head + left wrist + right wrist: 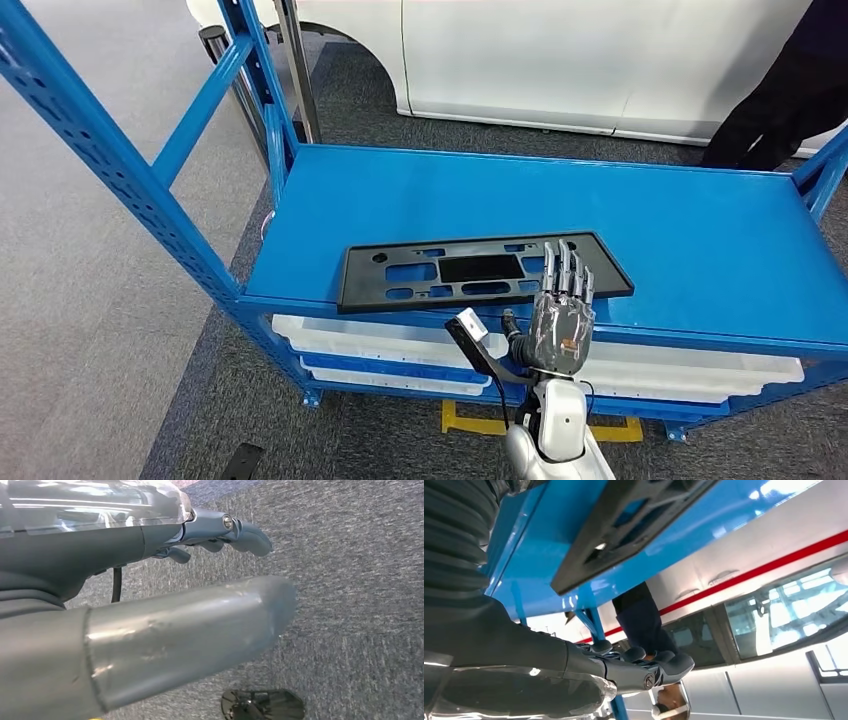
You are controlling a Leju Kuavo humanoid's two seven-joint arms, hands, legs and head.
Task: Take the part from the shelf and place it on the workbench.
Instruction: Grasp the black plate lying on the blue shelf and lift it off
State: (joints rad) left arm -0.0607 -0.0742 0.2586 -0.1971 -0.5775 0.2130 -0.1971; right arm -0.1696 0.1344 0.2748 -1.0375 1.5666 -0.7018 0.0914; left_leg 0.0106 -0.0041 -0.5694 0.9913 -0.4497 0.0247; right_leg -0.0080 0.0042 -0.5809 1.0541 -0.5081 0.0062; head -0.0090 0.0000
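Observation:
A flat black part (480,270) with several cut-outs lies near the front edge of the blue shelf (650,220). My right hand (562,310) is at the part's right end, fingers straight and spread, its fingertips (565,258) overlapping the part. In the right wrist view the part (624,535) shows a gap to the hand (634,667), which holds nothing. My left hand (150,600) hangs over grey carpet with its fingers (240,530) extended and nothing in it.
White bins (400,345) sit on the lower shelf levels. Blue slanted uprights (110,160) stand at the left and a blue post (825,170) at the right. Behind the shelf are a white vehicle body (560,60) and a person in dark clothes (780,110).

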